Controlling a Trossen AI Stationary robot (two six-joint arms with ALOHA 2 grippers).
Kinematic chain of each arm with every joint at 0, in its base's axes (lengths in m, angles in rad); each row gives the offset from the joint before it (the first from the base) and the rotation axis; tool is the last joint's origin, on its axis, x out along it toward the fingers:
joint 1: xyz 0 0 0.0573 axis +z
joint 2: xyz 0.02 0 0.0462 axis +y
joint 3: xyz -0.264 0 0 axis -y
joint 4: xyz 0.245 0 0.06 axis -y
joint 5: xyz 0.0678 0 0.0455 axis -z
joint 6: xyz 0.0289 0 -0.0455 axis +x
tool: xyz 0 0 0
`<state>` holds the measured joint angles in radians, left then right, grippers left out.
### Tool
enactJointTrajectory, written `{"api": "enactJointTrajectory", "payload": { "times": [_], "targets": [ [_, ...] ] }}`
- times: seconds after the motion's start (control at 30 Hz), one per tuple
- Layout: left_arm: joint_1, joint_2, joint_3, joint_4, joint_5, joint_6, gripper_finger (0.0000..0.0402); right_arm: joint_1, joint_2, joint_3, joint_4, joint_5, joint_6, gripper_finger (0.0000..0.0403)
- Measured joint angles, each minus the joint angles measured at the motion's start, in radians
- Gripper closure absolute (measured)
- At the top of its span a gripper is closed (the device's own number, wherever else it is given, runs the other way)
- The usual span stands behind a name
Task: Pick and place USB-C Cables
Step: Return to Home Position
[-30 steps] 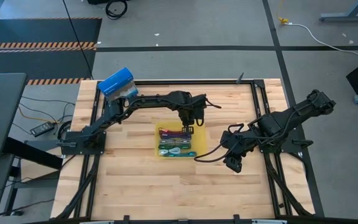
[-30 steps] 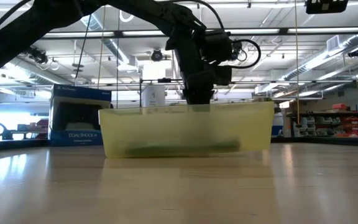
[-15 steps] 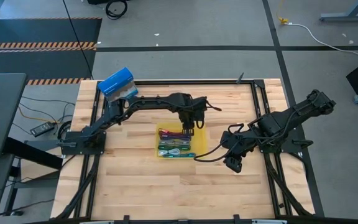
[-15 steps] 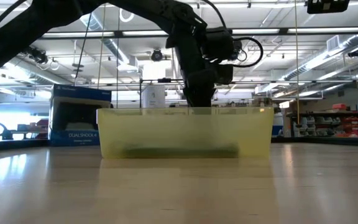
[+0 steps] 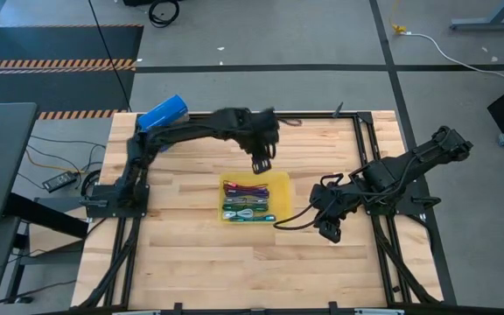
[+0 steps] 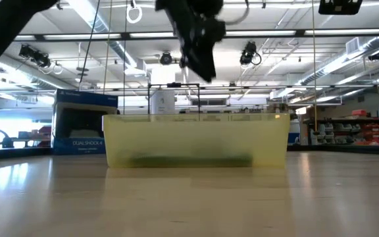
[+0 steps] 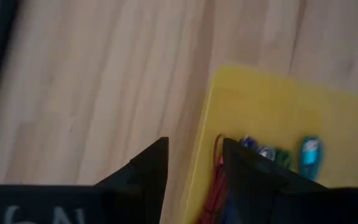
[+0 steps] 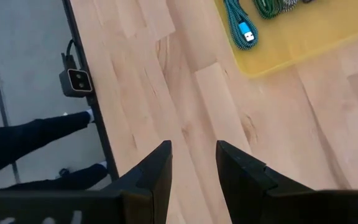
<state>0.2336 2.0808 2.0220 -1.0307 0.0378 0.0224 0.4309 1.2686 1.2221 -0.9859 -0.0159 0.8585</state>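
The flat yellow tray lies mid-table and holds several USB-C cables: a magenta one at its far end, a dark green one and a teal one nearer. In the left wrist view the cables show inside the tray. My left gripper hangs open above the tray's far edge, well clear of it in the low view, and holds nothing. My right gripper waits open to the right of the tray, high over the wood.
A blue rectangular box stands at the table's far left corner, behind the tray in the low view. A black frame rail runs along the table's edges. Bare wood lies near and left of the tray.
My left gripper has risen out of the yellow tray; it now hangs high above the tray's far rim. The cables stay in the tray. My right arm has kept still.
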Motion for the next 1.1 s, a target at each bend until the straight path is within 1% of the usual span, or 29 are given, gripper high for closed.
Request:
{"api": "enactJointTrajectory", "payload": {
  "times": [0.1, 0.2, 0.33, 0.43, 0.57, 0.63, 0.73, 0.83, 0.9, 1.0, 1.1],
  "targets": [
    [-0.012, -0.079, 0.0, 0.034, 0.028, -0.094, 0.0252, -0.001, 0.0, 0.0, -0.002, 0.021, -0.037, 0.0272],
    [-0.058, -0.167, 0.0, 0.109, 0.038, -0.174, 0.0267, -0.005, -0.021, 0.0, 0.016, 0.049, -0.061, 0.0272],
    [-0.156, -0.297, 0.001, 0.213, -0.041, -0.25, 0.0298, -0.01, -0.11, 0.0, 0.085, 0.106, -0.067, 0.0272],
    [-0.25, -0.367, 0.001, 0.282, -0.139, -0.279, 0.0326, -0.009, -0.196, 0.0, 0.126, 0.182, -0.08, 0.0272],
    [-0.374, -0.397, 0.001, 0.348, -0.291, -0.274, 0.0373, -0.009, -0.284, 0.001, 0.115, 0.262, -0.158, 0.0273],
    [-0.416, -0.398, 0.001, 0.366, -0.337, -0.274, 0.0393, -0.016, -0.309, 0.001, 0.094, 0.279, -0.226, 0.0275],
    [-0.462, -0.396, 0.0, 0.358, -0.397, -0.3, 0.0395, -0.025, -0.318, 0.001, 0.069, 0.279, -0.332, 0.0283],
    [-0.502, -0.389, 0.0, 0.337, -0.47, -0.326, 0.0398, -0.031, -0.321, 0.001, 0.079, 0.255, -0.36, 0.0292],
    [-0.523, -0.386, -0.001, 0.318, -0.488, -0.334, 0.0398, -0.033, -0.321, 0.001, 0.097, 0.25, -0.352, 0.0296],
    [-0.548, -0.382, -0.001, 0.318, -0.482, -0.352, 0.0399, -0.034, -0.324, 0.001, 0.115, 0.25, -0.337, 0.0304],
    [-0.575, -0.385, -0.001, 0.329, -0.483, -0.352, 0.04, -0.033, -0.339, 0.001, 0.113, 0.25, -0.33, 0.0326]
  ]
}}
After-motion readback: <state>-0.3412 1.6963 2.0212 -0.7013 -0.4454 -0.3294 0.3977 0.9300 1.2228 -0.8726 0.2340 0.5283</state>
